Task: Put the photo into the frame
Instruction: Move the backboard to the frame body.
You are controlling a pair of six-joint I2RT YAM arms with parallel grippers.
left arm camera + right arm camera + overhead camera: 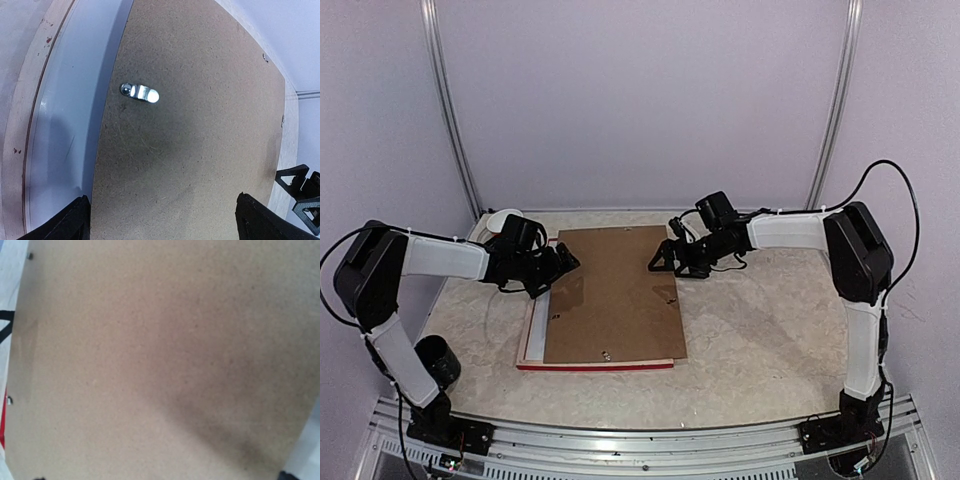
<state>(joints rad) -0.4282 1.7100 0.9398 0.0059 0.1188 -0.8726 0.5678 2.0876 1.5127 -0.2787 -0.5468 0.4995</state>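
**Both claws wide open, one board on one frame**

Top view: the left claw (pixel 560 262) and right claw (pixel 660 262) gape wide and grasp nothing, one at each far corner of the single brown board (pixel 615 295). The board lies askew on the one frame (pixel 595 366), which rests on the counter (pixel 760 330).

Left wrist: the fingers (pixel 75 220) spread over the board, which carries several metal clips (pixel 140 93). Beside the board a white strip sits inside the frame, possibly the photo (pixel 65 140); I cannot tell.

Right wrist: the board fills the view.

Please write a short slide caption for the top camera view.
Open left gripper and open right gripper flank a brown board lying askew on the frame.
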